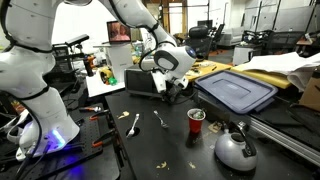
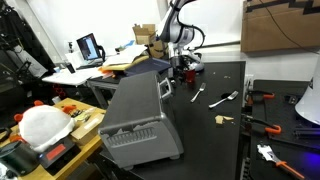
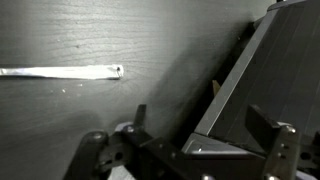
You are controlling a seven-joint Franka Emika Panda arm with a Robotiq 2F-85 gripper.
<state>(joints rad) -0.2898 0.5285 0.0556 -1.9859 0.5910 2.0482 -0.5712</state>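
Observation:
My gripper (image 1: 166,88) hangs low over the black table (image 1: 170,150), open, beside a dark grey box (image 1: 141,82). In the wrist view the gripper (image 3: 200,114) straddles a slanted edge of the grey box (image 3: 255,70), one finger on each side and neither pressing on it. A silver utensil handle (image 3: 60,71) lies flat on the table to the left of the box. In an exterior view the gripper (image 2: 183,67) stands behind a large grey bin (image 2: 140,115).
A spoon (image 1: 133,124), a fork (image 1: 160,119), a red cup (image 1: 196,120) and a grey kettle (image 1: 235,148) stand on the table in front. A blue-grey lid (image 1: 238,90) lies to the right. Red-handled tools (image 2: 262,97) lie at the table's side.

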